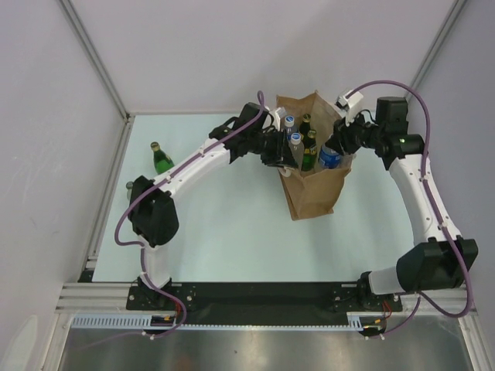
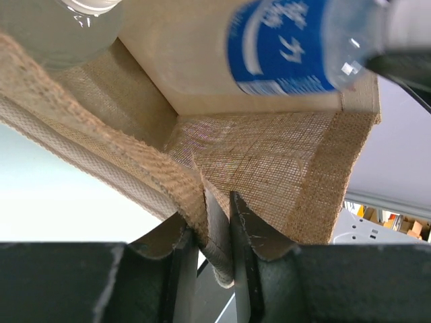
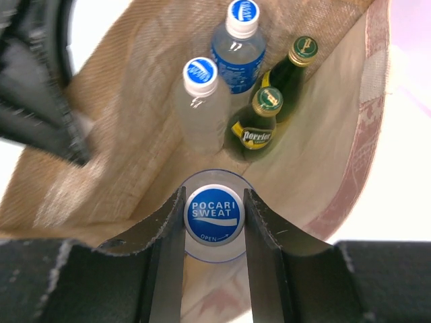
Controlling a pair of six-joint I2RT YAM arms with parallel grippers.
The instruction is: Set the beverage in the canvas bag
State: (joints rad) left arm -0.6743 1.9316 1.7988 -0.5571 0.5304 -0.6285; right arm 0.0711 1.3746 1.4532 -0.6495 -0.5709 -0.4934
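one canvas bag (image 1: 313, 197), three blue-capped bottles (image 3: 201, 74)

We see the canvas bag (image 2: 269, 168) as coarse, open-weave cloth, rough and matt, with a paler, smoother lining (image 3: 316, 155) inside. The Pocari Sweat bottle (image 3: 214, 215) is clear plastic under a glossy blue cap. The clear plastic bottles (image 3: 202, 108) beyond it have the same shiny caps. The green bottles (image 3: 259, 124) gleam like glass. The jaws at both wrists are matt black plastic, scuffed with fine scratches. The tabletop (image 1: 232, 232) looks smooth and faintly glossy. The near rail (image 1: 93, 296) is bare ribbed metal.
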